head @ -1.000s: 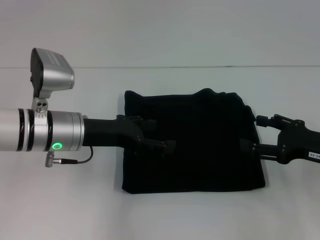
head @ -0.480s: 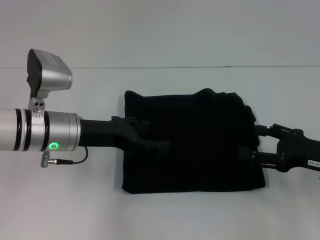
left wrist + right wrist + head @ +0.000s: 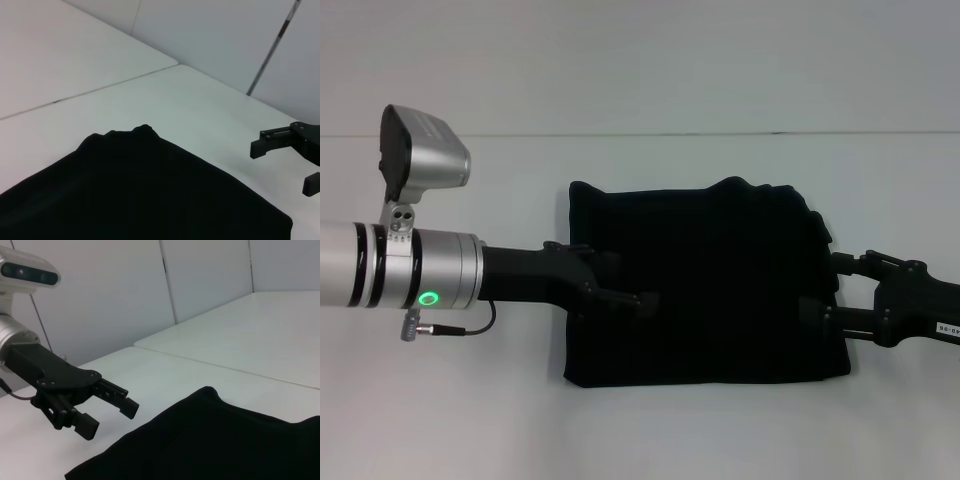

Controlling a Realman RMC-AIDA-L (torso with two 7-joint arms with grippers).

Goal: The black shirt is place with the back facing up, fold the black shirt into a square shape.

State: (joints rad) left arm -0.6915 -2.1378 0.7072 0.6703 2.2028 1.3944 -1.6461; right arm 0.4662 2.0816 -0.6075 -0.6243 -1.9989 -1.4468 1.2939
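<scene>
The black shirt (image 3: 710, 290) lies folded into a rough square on the white table, with no lettering showing. It also shows in the left wrist view (image 3: 140, 195) and the right wrist view (image 3: 225, 440). My left gripper (image 3: 635, 282) hovers over the shirt's left edge, open and empty; the right wrist view shows it (image 3: 110, 419) with jaws apart, off the cloth. My right gripper (image 3: 825, 290) is at the shirt's right edge, open and empty; the left wrist view shows it (image 3: 282, 167) beside the cloth.
The white table (image 3: 470, 420) extends around the shirt on all sides. A seam (image 3: 720, 133) runs across the table behind the shirt. Pale wall panels stand beyond the table.
My left arm has drawn back slightly to the left and toward the near edge. My right gripper has moved a little toward the near edge. The shirt has not moved.
</scene>
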